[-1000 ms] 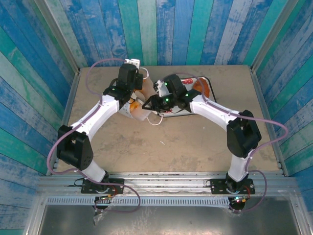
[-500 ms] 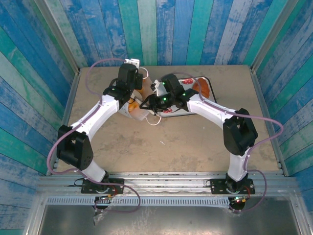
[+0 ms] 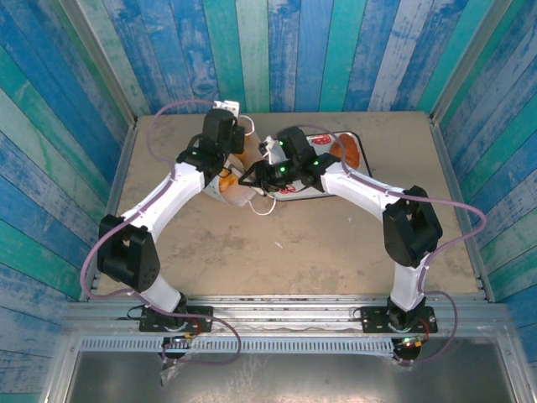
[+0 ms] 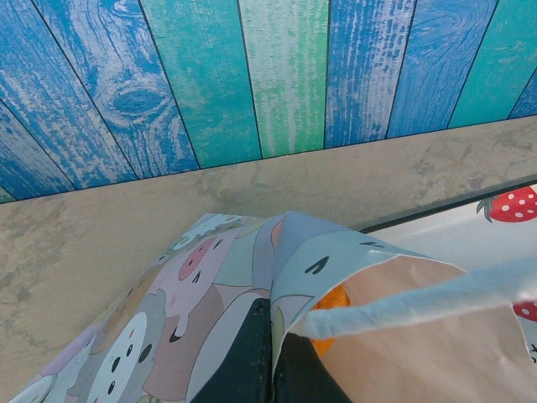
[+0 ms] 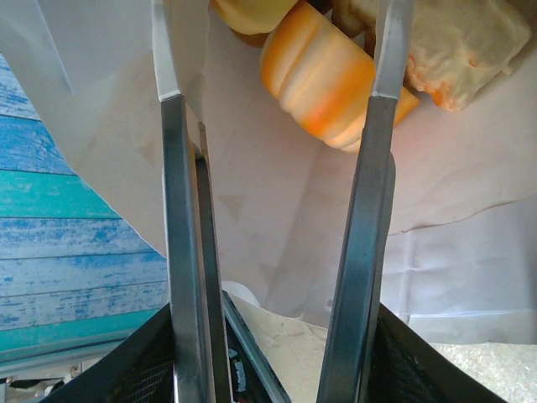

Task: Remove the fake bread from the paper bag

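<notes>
The paper bag lies on its side at the table's back middle; its outside carries a cartoon animal print. My left gripper is shut on the bag's upper edge, holding the mouth up. Inside, an orange piece of fake bread peeks out behind a white cord handle. My right gripper is open and reaches into the bag's mouth. Its fingers stand either side of an orange ridged roll, not touching it. Paler pastries lie beside the roll.
A strawberry-print white tray sits right of the bag, with its corner close to the bag's mouth. The blue-green plank wall stands just behind the bag. Bare tabletop lies in front of both arms.
My right gripper has moved left, further into the bag's mouth. The left arm and the bag have stayed put.
</notes>
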Tool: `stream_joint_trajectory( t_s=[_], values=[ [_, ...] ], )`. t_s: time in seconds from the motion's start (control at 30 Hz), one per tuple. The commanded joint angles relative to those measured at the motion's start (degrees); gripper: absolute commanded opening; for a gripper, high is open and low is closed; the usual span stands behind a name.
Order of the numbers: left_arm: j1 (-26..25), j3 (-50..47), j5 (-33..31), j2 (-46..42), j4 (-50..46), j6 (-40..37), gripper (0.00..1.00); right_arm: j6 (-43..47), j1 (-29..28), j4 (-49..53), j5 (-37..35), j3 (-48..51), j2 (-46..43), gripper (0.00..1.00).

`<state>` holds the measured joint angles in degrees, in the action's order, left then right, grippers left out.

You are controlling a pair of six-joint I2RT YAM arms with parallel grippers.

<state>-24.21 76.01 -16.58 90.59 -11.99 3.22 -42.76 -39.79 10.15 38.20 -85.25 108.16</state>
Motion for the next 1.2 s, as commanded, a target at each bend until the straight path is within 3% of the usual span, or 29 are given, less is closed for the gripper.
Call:
stream_joint_trajectory(
  t_s=[0.0, 0.13, 0.47, 0.67, 1.17],
  values=[
    [-0.2, -0.1, 1.3, -1.7, 2.8, 0.4, 0.0, -0.3, -0.4, -3.9, 1.4, 0.0, -0.9, 0.49],
    [-0.2, -0.1, 1.3, -1.8, 2.8, 0.2, 0.0, -0.4, -0.3, -3.7, 1.0, 0.0, -0.7, 0.36],
    [-0.2, 0.8, -3.2, -1.6, 1.8, 1.7, 0.0, 1.5, -0.4, -1.6, -2.1, 3.2, -4.9, 0.18],
    [0.0, 1.0, -5.5, -1.4, 1.7, 2.6, 0.0, 2.8, -0.3, 0.0, -3.4, 5.7, -8.9, 0.14],
    [1.1, 0.8, -4.4, -1.7, 1.8, 3.3, 0.0, 5.5, 0.0, 4.6, -5.9, 11.9, -18.5, 0.13]
  ],
)
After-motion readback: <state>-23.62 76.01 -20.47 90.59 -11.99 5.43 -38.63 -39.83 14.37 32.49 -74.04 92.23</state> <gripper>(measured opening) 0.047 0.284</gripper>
